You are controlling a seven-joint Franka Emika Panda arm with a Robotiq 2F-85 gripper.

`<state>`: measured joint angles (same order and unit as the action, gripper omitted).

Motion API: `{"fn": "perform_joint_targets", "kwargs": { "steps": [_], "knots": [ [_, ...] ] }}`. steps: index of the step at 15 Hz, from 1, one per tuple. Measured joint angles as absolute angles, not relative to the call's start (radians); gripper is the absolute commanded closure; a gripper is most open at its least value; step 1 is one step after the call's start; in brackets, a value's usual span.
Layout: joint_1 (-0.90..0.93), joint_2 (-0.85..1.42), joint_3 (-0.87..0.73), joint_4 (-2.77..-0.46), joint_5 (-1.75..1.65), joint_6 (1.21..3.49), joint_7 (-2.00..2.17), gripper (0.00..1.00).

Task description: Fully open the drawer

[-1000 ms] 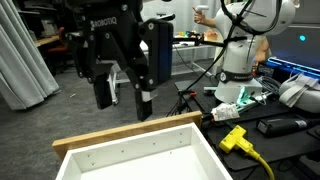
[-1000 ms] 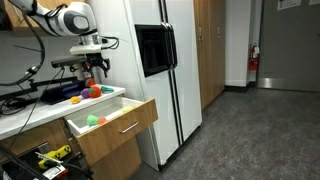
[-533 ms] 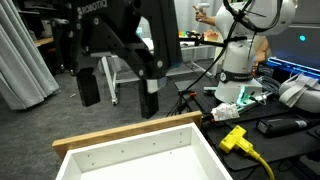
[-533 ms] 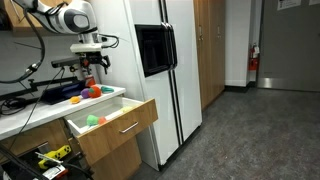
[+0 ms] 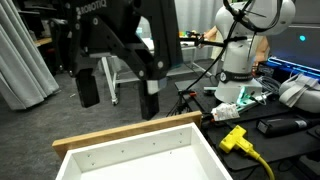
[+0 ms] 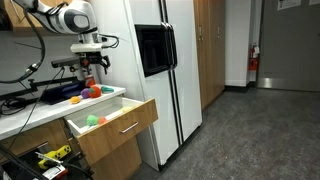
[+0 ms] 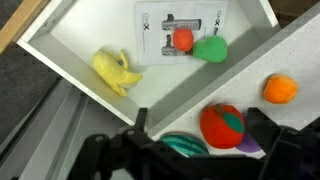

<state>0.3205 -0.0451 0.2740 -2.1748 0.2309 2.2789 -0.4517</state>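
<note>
The drawer [image 5: 140,156], a wide shallow white box with small holes in its wall and a light natural-wood strip along its top edge, stands pulled well out of the wooden cabinet [image 6: 105,152], just beside the tall white refrigerator [image 6: 165,70]. Over the last second it has not shifted in either exterior view. In the wrist view a yellow banana-shaped toy [image 7: 117,70], a red ball [image 7: 183,39] and a green piece [image 7: 210,48] lie on its floor.

What has changed is your black Robotiq gripper [image 5: 119,108]. A second ago it hung lower and closer to the wood strip. It has since risen clear and then held still for the last half second. Its fingers are spread wide with nothing between them, and it touches no part of the drawer.

So you have let go, and the pull looks finished or paused. Whether the drawer has reached its stop, you cannot tell from here. If travel remains, you need to come back down to the front edge.
</note>
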Motion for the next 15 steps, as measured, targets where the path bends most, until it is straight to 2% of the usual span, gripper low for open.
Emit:
{"fn": "perform_joint_targets", "kwargs": {
  "steps": [15],
  "knots": [
    [0.32, -0.042, 0.274, -2.171, 0.231, 2.279, -0.452, 0.0]
  ]
}}
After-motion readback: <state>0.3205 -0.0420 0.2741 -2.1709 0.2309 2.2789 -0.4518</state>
